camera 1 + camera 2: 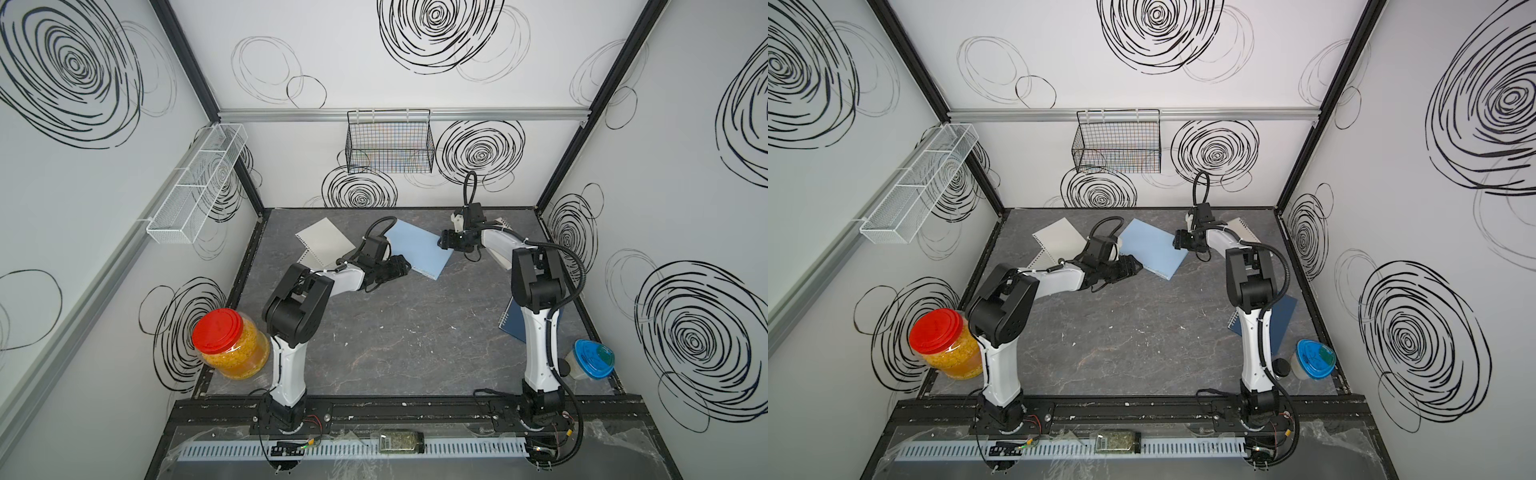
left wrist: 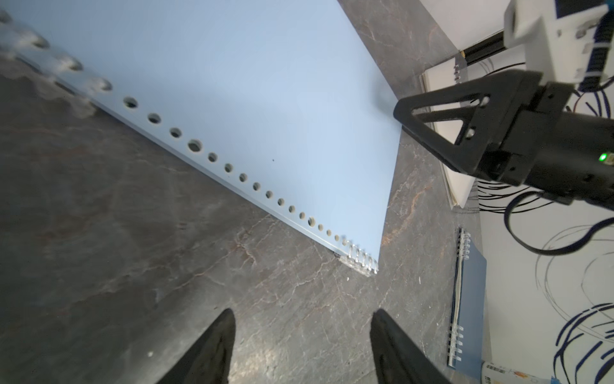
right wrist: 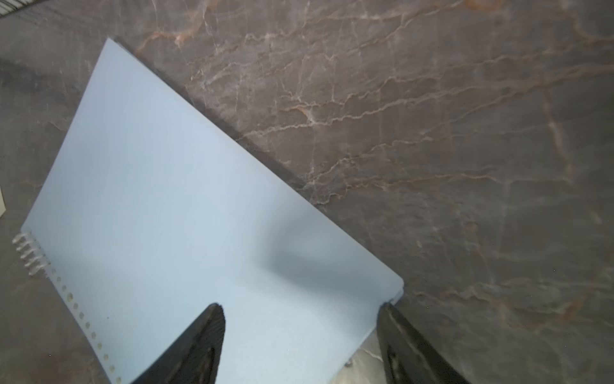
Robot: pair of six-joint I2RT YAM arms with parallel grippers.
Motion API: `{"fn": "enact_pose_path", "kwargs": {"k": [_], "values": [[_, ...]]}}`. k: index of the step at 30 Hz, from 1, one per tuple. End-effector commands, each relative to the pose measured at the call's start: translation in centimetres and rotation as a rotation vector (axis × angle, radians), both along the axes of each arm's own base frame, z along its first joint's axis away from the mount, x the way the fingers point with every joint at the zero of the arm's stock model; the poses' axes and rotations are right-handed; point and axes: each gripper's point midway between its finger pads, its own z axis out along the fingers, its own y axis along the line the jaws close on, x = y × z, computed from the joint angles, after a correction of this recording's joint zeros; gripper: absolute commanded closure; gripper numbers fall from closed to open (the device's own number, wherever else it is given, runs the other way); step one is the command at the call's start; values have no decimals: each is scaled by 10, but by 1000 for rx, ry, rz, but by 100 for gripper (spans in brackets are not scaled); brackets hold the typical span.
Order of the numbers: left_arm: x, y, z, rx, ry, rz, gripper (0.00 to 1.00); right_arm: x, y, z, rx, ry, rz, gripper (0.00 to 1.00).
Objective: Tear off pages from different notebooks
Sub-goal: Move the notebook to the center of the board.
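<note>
While the left hand [image 2: 303,312] hangs spread, empty, the right hand [image 3: 300,305] gapes, perhaps touching the blue notebook [image 3: 182,199].

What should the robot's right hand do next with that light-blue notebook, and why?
Probably lower the right hand and pinch the cover at the free corner of the light-blue notebook. The notebook lies closed, that hand hangs open over this corner, and the left hand is open near the punched edge, holding nothing.

I see a red-lidded jar [image 1: 218,332] near left, a blue-lidded tub [image 1: 593,358] near right. A wire basket [image 1: 390,145] hangs far.
</note>
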Motion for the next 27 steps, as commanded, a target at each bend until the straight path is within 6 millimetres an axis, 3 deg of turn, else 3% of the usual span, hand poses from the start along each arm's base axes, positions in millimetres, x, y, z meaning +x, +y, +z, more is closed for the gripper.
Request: {"fn": "enact_pose_path", "kwargs": {"k": [1,13,27], "values": [[20,-6,4,-38,-24,42,32,13,8,2,-3,-44,69,24],[25,6,-13,40,25,58,32,40,7,-5,114,-48,132,25],[31,13,-14,49,39,58,32,20,21,-18,344,94,261,30]]}}
